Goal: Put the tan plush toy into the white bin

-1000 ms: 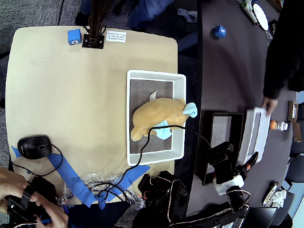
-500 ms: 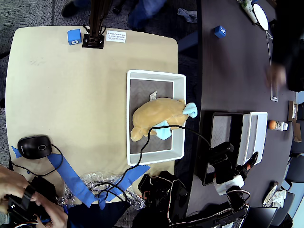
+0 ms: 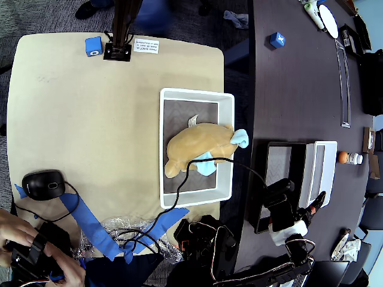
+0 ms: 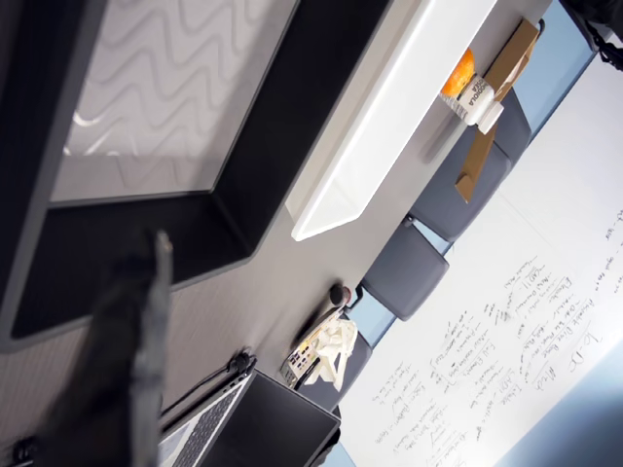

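Observation:
In the overhead view the tan plush toy [image 3: 197, 149] lies inside the white bin [image 3: 194, 92] on the tan table, its light blue fin [image 3: 240, 138] draped over the bin's right rim. A black cable [image 3: 188, 173] crosses the bin's lower half over the toy. My gripper [image 3: 317, 200] is far to the right on the dark table, between the black bin and the narrower white bin, jaws together with nothing in them. In the wrist view my dark gripper [image 4: 146, 321] shows blurred at the lower left, in front of the black bin [image 4: 282, 117].
A black bin [image 3: 263, 179] and a narrower white bin [image 3: 325, 145] stand side by side on the dark table. An orange bottle [image 3: 347, 158] lies beyond them. A mouse [image 3: 42, 184], blue tape and a blue cube [image 3: 93, 46] sit on the tan table.
A person's hand at the right set the narrower white bin down beside the black bin and has withdrawn from view. The toy, the white bin and my arm have not moved.

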